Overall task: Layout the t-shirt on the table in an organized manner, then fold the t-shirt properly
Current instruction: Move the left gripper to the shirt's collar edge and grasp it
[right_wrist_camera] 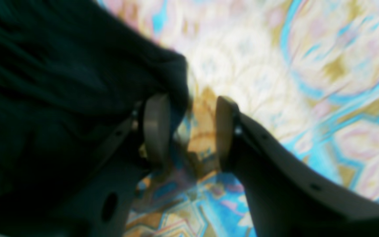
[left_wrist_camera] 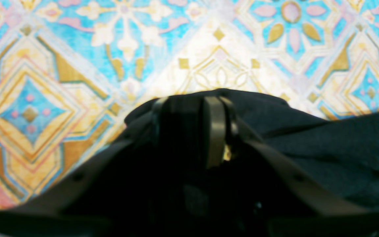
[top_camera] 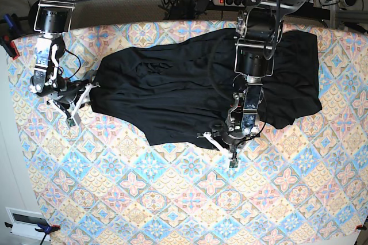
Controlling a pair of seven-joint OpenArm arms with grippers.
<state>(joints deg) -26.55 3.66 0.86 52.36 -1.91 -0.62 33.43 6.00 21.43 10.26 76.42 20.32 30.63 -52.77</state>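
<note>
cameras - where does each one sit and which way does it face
Left wrist: on the left arm, looking down past the left gripper, closed on the t-shirt.
Right wrist: on the right arm, looking down past the open right gripper at the shirt edge.
Base: overhead, facing down on the table, both arms showing.
Shared: all three show shirt and patterned cloth.
</note>
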